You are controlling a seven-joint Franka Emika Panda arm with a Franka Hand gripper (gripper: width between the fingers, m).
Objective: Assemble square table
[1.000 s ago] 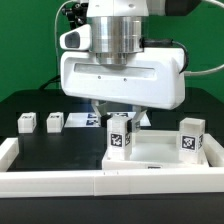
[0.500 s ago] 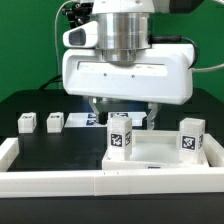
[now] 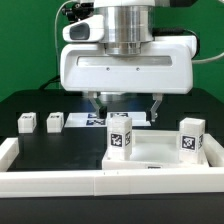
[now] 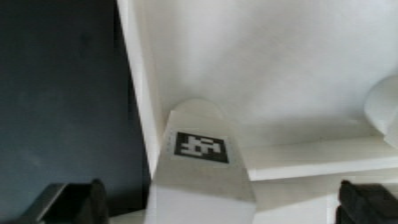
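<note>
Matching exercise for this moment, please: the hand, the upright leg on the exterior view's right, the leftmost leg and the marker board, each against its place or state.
Column one
1. hand
2. upright leg on the exterior view's right
3. leftmost leg
4. marker board

Column two
A. flat on the table, directly beyond the hand
B. stands at a corner of the square top
C. open, over the other upright leg
D. on the black table, apart from the square top

Pairs: 1-C, 2-B, 3-D, 4-A

Border rail (image 3: 50, 183), marker board (image 3: 88, 120)
</note>
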